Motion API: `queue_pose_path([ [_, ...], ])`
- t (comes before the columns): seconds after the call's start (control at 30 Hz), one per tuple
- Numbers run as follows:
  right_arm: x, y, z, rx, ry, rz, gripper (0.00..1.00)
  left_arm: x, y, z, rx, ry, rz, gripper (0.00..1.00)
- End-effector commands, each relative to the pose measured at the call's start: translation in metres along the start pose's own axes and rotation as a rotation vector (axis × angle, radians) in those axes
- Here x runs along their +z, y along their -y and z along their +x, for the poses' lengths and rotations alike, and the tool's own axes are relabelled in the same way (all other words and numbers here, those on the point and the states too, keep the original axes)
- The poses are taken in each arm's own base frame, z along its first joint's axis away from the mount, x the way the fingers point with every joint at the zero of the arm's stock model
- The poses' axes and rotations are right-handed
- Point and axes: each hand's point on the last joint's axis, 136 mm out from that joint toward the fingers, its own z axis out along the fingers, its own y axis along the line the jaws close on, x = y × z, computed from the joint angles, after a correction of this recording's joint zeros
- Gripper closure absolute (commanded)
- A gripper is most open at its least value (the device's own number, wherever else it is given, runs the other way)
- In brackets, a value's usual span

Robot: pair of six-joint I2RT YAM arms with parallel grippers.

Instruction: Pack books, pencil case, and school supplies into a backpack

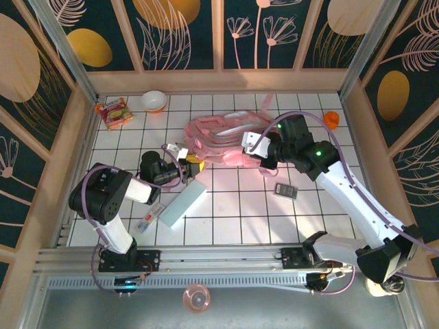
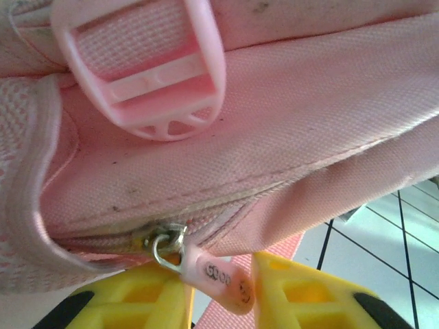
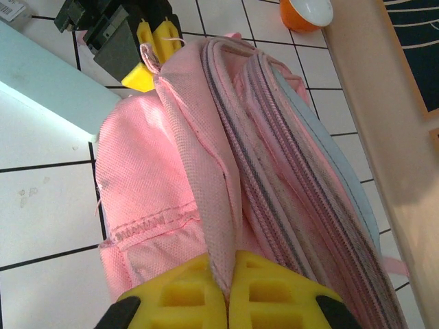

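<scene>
The pink backpack [image 1: 219, 140] lies toward twelve o'clock on the counter [image 1: 233, 205]. The right claw [image 3: 223, 271] clamps a fabric fold [image 3: 218, 219] at its four o'clock edge, likely as an anchor. At eight o'clock the left claw [image 2: 219, 269] stands apart astride the zip pull [image 2: 230, 286].

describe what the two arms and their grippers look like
Both arms: white links, black joints, a purple cable looping along each. The right arm has two small green lights. The left gripper and right gripper have yellow fingers with moulded cut-outs on black bases.

White tiled table [image 1: 233, 200] enclosed by dark floral walls [image 1: 185, 41] with wooden frames [image 1: 218, 34].
</scene>
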Motion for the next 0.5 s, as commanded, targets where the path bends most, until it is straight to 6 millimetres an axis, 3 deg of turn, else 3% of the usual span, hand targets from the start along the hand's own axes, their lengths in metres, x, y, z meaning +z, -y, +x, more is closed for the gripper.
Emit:
queue_pose_path([
  [0.0,-0.013,0.027,-0.025,-0.019,0.101,0.122,1.00,-0.003,0.014,-0.016,0.043,0.055,0.059,0.76],
  [0.2,-0.015,0.026,-0.026,-0.019,0.105,0.122,1.00,-0.002,0.005,-0.020,0.017,0.082,0.013,0.74],
  [0.47,-0.013,0.026,-0.022,0.007,0.095,0.132,1.00,-0.001,-0.006,-0.017,-0.011,0.070,-0.043,0.97],
])
